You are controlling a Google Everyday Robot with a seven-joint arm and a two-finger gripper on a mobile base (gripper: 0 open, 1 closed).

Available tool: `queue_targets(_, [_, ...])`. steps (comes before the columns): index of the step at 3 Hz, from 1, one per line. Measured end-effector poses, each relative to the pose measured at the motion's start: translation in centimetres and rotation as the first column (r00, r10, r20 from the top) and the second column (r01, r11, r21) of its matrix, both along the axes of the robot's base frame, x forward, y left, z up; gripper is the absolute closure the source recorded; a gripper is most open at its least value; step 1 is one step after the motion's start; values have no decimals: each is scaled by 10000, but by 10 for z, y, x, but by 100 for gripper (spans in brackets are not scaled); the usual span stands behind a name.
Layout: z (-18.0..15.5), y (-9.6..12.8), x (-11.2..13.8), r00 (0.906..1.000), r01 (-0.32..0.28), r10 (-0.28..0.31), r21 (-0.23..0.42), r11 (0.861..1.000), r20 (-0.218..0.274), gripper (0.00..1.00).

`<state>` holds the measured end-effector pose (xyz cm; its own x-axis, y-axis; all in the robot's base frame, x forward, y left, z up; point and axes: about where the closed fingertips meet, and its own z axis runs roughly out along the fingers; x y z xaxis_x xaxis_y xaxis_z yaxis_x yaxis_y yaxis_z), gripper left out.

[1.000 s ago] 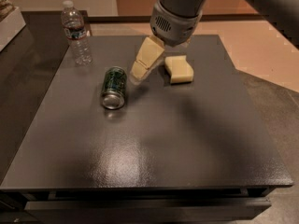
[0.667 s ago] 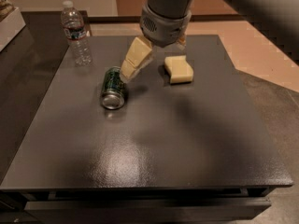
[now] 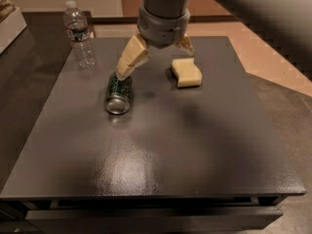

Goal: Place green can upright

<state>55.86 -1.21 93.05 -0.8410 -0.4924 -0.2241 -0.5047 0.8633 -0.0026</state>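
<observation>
The green can (image 3: 118, 93) lies on its side on the dark grey table (image 3: 161, 145), left of centre, with a silver end facing the camera. My gripper (image 3: 155, 61) hangs just behind the can, and its jaws are spread open and hold nothing. The left finger (image 3: 129, 58) overlaps the can's far end in the picture; I cannot tell if it touches or is above it. The right finger (image 3: 185, 44) shows to the right of the wrist, above the pale block.
A pale yellow block (image 3: 186, 72) lies right of the gripper. A clear plastic water bottle (image 3: 80, 35) stands upright at the back left. A white box (image 3: 9, 19) sits off the far left edge of the table.
The gripper has moved left and down, bringing its left finger from beside the can to where it overlaps the can's far end in the picture. The can, block and bottle have not moved.
</observation>
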Motion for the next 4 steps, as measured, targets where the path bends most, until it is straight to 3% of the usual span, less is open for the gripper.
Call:
queue_targets(1, [1,6,4,9937,1040,-1030,-195,9944,435,0])
queue_targets(2, [1,6,4,9937,1039,-1030,-195,9944,436,0])
queue_targets(4, [-6,46,6,9837,1783,-1782,42,9840,-260,0])
